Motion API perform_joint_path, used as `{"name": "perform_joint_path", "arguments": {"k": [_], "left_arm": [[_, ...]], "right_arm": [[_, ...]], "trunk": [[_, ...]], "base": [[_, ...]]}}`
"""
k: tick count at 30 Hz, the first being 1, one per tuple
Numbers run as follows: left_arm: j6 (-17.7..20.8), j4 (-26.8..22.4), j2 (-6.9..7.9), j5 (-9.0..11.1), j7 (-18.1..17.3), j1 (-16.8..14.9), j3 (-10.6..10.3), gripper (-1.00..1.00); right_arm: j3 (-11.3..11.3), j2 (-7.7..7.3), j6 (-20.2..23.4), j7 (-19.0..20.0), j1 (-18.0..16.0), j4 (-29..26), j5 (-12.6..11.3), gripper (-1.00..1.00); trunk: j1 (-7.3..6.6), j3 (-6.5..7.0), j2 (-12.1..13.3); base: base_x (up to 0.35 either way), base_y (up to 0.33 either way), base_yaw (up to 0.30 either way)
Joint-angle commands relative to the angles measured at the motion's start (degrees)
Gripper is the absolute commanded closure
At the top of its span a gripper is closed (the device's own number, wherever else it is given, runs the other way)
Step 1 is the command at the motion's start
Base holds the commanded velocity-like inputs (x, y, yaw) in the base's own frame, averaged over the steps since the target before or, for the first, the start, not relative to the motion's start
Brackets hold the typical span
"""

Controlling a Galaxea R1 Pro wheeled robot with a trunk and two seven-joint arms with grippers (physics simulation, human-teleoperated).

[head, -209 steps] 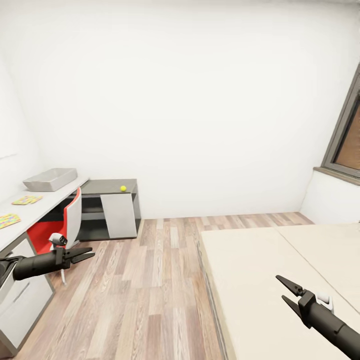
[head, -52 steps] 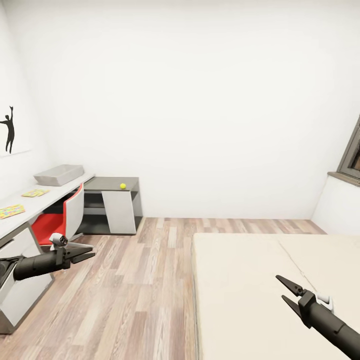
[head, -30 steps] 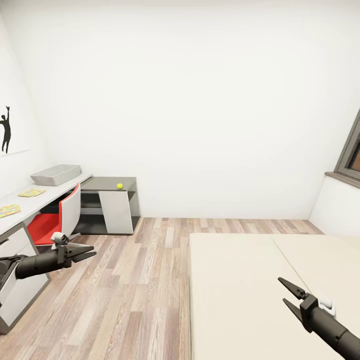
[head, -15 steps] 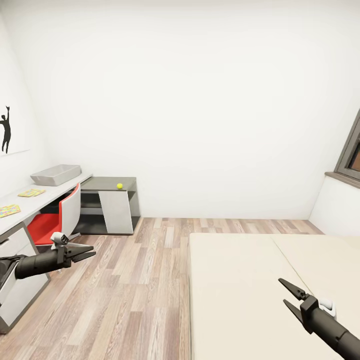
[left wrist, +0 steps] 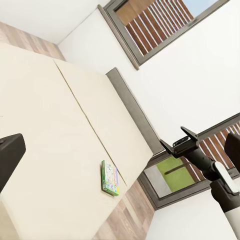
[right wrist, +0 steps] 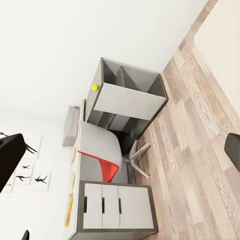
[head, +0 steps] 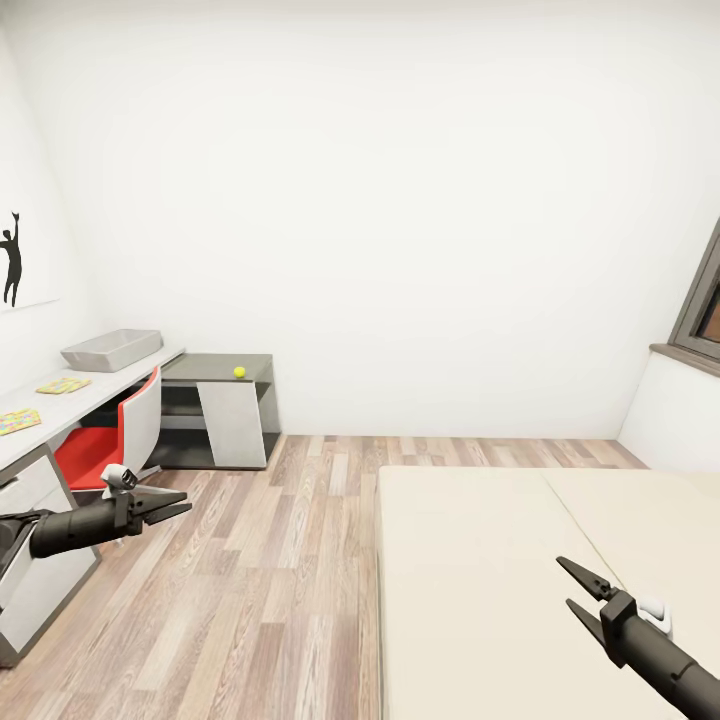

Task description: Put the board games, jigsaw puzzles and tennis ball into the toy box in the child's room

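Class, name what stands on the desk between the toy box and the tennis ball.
Nothing: in the head view, bare desk top separates the toy box from the tennis ball.

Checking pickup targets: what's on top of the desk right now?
On the desk: the grey toy box, two puzzle boards, a board game, and the tennis ball on the dark corner section. The desk's near end is out of the head view's frame, but the board game is visible there in the right wrist view.
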Motion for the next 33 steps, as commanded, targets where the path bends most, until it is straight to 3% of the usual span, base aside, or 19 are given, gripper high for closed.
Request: {"name": "perform_joint_path", "arguments": {"k": [1,33], "left_arm": [[0.61,0.01,0.01,0.00,-0.21,0.00,-0.01,-1.00],[0.52,0.01,-0.15,0.00,-0.08,0.00,-0.01,-1.00]], "right_arm": [[-0.06,0.03,0.18,0.49,0.01,0.00,0.43,-1.00],[0.03,0.27,0.18,0.48,0.01,-0.09,0.43,-1.00]], "trunk": [[0.02,0.00,-0.03],[0.02,0.00,-0.03]], "base": [[0.000,0.000,0.000],[0.000,-0.104,0.000]]}}
